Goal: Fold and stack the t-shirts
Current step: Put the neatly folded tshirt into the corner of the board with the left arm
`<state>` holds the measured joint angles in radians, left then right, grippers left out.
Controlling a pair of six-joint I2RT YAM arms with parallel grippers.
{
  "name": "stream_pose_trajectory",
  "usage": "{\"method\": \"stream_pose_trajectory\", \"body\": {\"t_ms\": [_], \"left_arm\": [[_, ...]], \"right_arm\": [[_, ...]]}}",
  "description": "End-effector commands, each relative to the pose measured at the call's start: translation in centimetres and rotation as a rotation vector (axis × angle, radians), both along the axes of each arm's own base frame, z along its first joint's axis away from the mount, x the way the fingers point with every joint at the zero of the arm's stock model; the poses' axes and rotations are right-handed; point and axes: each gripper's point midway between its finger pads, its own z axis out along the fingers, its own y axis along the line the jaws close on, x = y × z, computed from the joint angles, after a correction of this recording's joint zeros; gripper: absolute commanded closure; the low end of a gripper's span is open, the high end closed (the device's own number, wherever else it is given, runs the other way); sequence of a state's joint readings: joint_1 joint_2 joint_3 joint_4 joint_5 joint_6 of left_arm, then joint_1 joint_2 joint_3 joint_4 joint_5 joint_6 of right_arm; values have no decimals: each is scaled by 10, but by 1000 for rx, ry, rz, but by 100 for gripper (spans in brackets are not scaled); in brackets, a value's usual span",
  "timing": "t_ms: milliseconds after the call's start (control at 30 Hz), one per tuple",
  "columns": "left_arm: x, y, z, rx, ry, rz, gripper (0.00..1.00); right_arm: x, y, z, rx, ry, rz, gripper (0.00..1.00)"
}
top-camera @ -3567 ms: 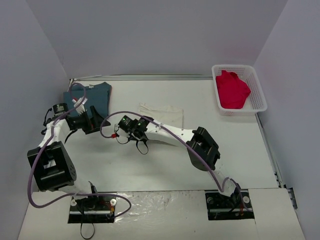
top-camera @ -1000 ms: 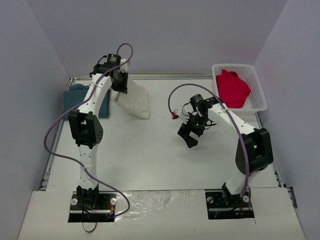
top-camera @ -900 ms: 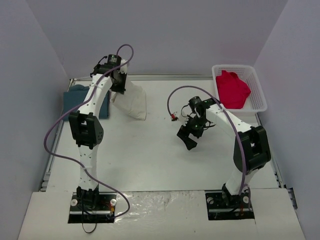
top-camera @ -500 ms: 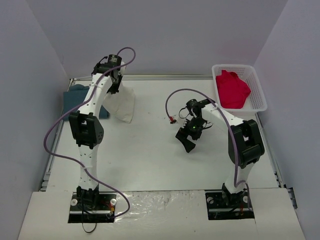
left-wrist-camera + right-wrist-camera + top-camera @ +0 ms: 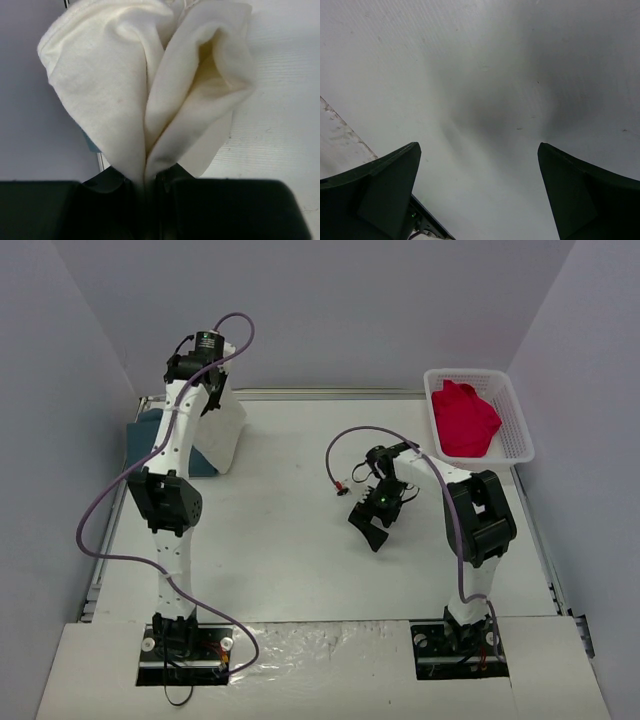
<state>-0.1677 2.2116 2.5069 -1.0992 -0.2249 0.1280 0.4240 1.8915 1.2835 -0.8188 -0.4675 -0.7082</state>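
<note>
Cream-white t-shirt [image 5: 150, 85] hangs bunched in soft folds from the left gripper [image 5: 147, 185], which is clamped on its gathered edge. It is held up at the far-left corner of the table [image 5: 290, 560], hiding part of the teal-blue t-shirt [image 5: 147, 432]. The right gripper [image 5: 477, 147], fingers spread wide, hovers over bare tabletop. The red t-shirt [image 5: 463, 418] lies heaped in the white basket [image 5: 521, 435], far right.

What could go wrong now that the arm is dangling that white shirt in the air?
1. The left gripper pinches only a narrow bunch of the cream-white shirt, so the cloth might slip out and drop in a heap.
2. It hangs in loose folds by the teal shirt; lowered like this, it may land crumpled.
3. The right gripper, open over the table, is too far off to steady it.
</note>
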Motion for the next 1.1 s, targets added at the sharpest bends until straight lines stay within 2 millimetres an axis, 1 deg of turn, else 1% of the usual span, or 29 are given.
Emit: {"method": "stream_pose_trajectory", "body": {"t_ms": [0, 100, 133, 200, 233, 433, 533, 567, 633, 667, 700, 767, 800, 833, 867, 900, 933, 967, 1000, 1033, 1067], "left_arm": [[-8, 30, 34, 18, -62, 53, 98], [-9, 37, 34, 1, -61, 65, 98], [-11, 42, 30, -4, -50, 73, 98], [-10, 47, 30, -8, -59, 76, 97], [-12, 51, 26, -3, -47, 80, 98], [-9, 67, 23, 17, -49, 86, 98], [-7, 78, 18, 40, -42, 92, 98], [-7, 85, 17, 44, -41, 97, 97], [-5, 86, 12, 44, -37, 93, 98], [-4, 102, 13, 47, -45, 115, 98], [-5, 111, 8, 50, -38, 130, 98], [-2, 121, 7, 69, -46, 133, 98], [-2, 131, 6, 79, -50, 146, 98], [-4, 138, -3, 95, -31, 155, 98], [0, 149, 0, 134, -53, 169, 97], [-1, 156, -3, 149, -48, 178, 98], [-4, 169, -10, 171, -28, 193, 93], [-2, 175, -11, 183, -36, 196, 81], [-2, 185, -15, 196, -29, 211, 67], [-2, 192, -15, 214, -32, 227, 44], [-1, 197, -10, 229, -48, 237, 31]], "right_arm": [[-8, -4, -1, -41, 46, 7, 0], [-10, -5, -5, -54, 60, 11, 0], [-10, -5, -6, -59, 65, 11, 0], [-11, -5, -8, -66, 70, 15, 0], [-12, -5, -9, -69, 76, 14, 0], [-14, -6, -11, -78, 93, 14, 0], [-16, -6, -12, -81, 103, 16, 0], [-16, -7, -13, -83, 104, 16, 0], [-17, -7, -14, -86, 111, 16, 0], [-18, -7, -15, -86, 115, 17, 0], [-18, -7, -16, -89, 121, 17, 0], [-20, -9, -19, -97, 135, 18, 0], [-21, -9, -20, -99, 140, 18, 0], [-22, -10, -22, -104, 149, 18, 0], [-23, -10, -23, -105, 152, 20, 0], [-24, -10, -25, -109, 161, 17, 0], [-25, -10, -26, -114, 170, 18, 0], [-26, -10, -26, -114, 177, 21, 0], [-28, -9, -27, -108, 185, 31, 0], [-30, -9, -27, -109, 193, 37, 0], [-32, -9, -29, -109, 201, 42, 0]]}}
